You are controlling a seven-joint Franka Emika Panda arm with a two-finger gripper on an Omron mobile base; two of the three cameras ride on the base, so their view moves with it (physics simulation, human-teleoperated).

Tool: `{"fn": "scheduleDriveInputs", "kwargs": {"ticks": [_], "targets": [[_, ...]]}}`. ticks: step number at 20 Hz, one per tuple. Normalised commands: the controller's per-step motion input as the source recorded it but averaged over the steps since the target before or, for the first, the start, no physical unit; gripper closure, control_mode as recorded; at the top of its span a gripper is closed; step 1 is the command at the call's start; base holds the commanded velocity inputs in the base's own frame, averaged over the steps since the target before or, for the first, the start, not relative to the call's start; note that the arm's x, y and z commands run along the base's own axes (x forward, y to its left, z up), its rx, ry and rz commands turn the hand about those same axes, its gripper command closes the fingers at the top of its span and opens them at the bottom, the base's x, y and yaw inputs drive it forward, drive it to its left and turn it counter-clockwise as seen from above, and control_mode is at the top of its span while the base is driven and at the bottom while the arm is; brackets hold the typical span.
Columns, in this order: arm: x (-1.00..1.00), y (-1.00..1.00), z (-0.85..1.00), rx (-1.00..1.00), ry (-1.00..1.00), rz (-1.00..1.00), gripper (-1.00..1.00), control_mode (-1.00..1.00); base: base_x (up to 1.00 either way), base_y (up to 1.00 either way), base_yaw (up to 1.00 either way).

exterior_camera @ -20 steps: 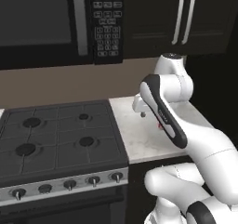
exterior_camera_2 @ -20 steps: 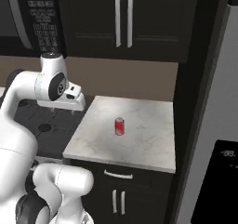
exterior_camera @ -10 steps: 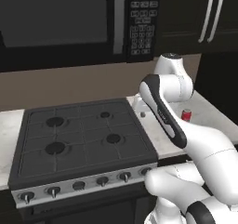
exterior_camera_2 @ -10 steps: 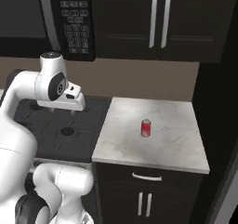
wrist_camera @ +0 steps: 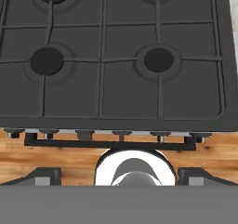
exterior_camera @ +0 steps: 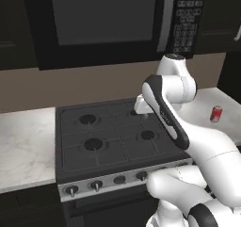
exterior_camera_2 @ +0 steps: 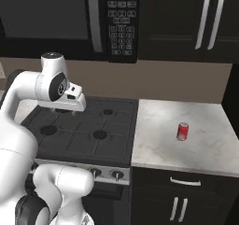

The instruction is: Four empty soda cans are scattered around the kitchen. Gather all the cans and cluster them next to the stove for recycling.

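Gripper: my fingers stood wide apart and held nothing, hanging above the stove.
Can: a red one stood upright on the pale counter just right of the stove.
Direction: the can lay off to my right (past the stove's edge), its long axis vertical.

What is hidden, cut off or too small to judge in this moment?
- Can: label too small to read in both base views.
- Stove: in the left base view the arm covers its right edge, so the gap to the can is hidden.
- Microwave: top cut off by the frame; keypad print illegible.
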Motion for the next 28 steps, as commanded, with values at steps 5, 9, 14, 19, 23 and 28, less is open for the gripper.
{"fn": "scheduleDriveInputs", "kwargs": {"ticks": [5, 9, 14, 19, 23, 28], "targets": [[0.0, 0.0, 0.0, 0.0, 0.0, 0.0, -1.0, 1.0, -0.1, 0.69, 0.0], [0.0, 0.0, 0.0, 0.0, 0.0, 0.0, -1.0, 1.0, -0.03, 0.69, 0.0], [0.0, 0.0, 0.0, 0.0, 0.0, 0.0, -1.0, 1.0, 0.0, 0.7, 0.0], [0.0, 0.0, 0.0, 0.0, 0.0, 0.0, -1.0, 1.0, 0.0, 0.7, 0.0], [0.0, 0.0, 0.0, 0.0, 0.0, 0.0, -1.0, 1.0, -0.01, 0.7, 0.0], [0.0, 0.0, 0.0, 0.0, 0.0, 0.0, -1.0, 1.0, 0.0, 0.69, 0.0]]}}
